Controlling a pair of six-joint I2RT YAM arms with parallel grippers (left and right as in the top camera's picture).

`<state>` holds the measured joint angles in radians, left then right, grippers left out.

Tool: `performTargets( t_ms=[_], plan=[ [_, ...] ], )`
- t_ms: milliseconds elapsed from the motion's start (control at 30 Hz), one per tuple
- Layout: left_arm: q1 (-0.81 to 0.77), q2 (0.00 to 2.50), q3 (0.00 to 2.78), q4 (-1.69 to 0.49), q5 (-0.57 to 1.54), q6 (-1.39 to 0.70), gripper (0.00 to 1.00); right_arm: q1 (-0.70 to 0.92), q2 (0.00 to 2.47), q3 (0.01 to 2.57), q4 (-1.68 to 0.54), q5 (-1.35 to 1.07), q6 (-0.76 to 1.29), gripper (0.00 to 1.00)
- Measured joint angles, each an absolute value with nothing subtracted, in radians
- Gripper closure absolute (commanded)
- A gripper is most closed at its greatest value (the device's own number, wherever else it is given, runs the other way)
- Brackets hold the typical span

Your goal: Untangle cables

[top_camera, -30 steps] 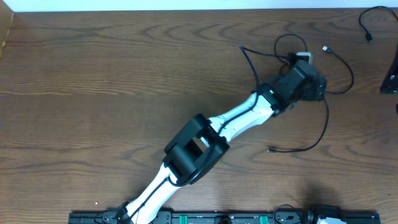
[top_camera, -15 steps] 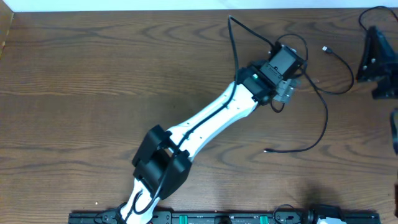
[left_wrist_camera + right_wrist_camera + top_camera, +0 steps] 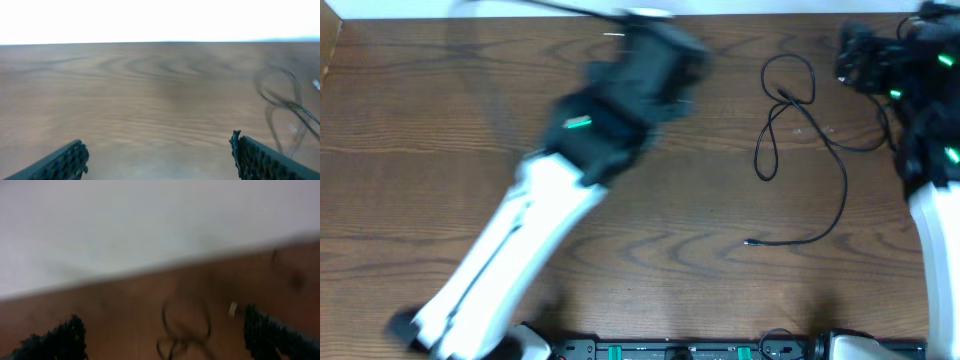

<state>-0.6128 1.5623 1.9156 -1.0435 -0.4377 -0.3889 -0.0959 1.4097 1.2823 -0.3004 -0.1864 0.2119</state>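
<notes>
Plainly, the black cable [image 3: 844,188] lies loose on the table [image 3: 440,150], running roughly 12 to 6 o'clock with its loops at the top. The nearer right gripper [image 3: 858,62] has it at 8 o'clock, the left gripper [image 3: 665,48] at 4 o'clock. Both are spread wide and empty.

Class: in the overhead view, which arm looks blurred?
The left arm, a smeared white-and-black streak; the right arm, at the picture's right edge, looks sharper.
</notes>
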Motion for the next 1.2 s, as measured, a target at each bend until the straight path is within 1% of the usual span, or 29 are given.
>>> performTargets(
  t_ms=[67, 200, 300, 467, 667, 967, 1000, 1067, 1100, 1133, 1200],
  plan=[
    [-0.543, 1.476, 1.918, -1.117, -0.456, -0.400, 0.06, -0.070, 1.509, 1.302, -0.355, -0.184, 0.232, 0.01],
    [-0.460, 1.363, 1.919, -1.234, -0.476, -0.427, 0.05, -0.010, 1.649, 1.406, -0.445, -0.161, 0.253, 0.01],
    [-0.433, 1.308, 1.919, -1.316, -0.478, -0.450, 0.06, 0.044, 1.723, 1.525, -0.513, -0.098, 0.260, 0.01],
    [-0.432, 1.256, 1.919, -1.428, -0.478, -0.503, 0.06, 0.107, 1.833, 1.694, -0.618, 0.002, 0.264, 0.01],
    [-0.432, 1.195, 1.919, -1.497, -0.477, -0.532, 0.06, 0.104, 1.954, 1.720, -0.678, 0.042, 0.264, 0.01],
    [-0.432, 1.140, 1.919, -1.573, -0.501, -0.547, 0.05, 0.101, 2.107, 1.720, -0.823, 0.024, 0.264, 0.01],
    [-0.432, 1.141, 1.919, -1.579, -0.511, -0.547, 0.06, 0.101, 2.118, 1.720, -0.846, 0.023, 0.264, 0.02],
    [-0.432, 1.143, 1.914, -1.590, -0.528, -0.548, 0.05, 0.101, 2.132, 1.719, -0.891, 0.026, 0.263, 0.14],
    [-0.432, 1.143, 1.908, -1.594, -0.532, -0.550, 0.05, 0.100, 2.135, 1.719, -0.912, 0.033, 0.270, 0.27],
    [-0.432, 1.143, 1.901, -1.597, -0.536, -0.550, 0.06, 0.099, 2.136, 1.719, -0.922, 0.035, 0.266, 0.44],
    [-0.432, 1.144, 1.888, -1.604, -0.542, -0.550, 0.06, 0.097, 2.134, 1.720, -0.943, 0.057, 0.267, 0.83]
  ],
)
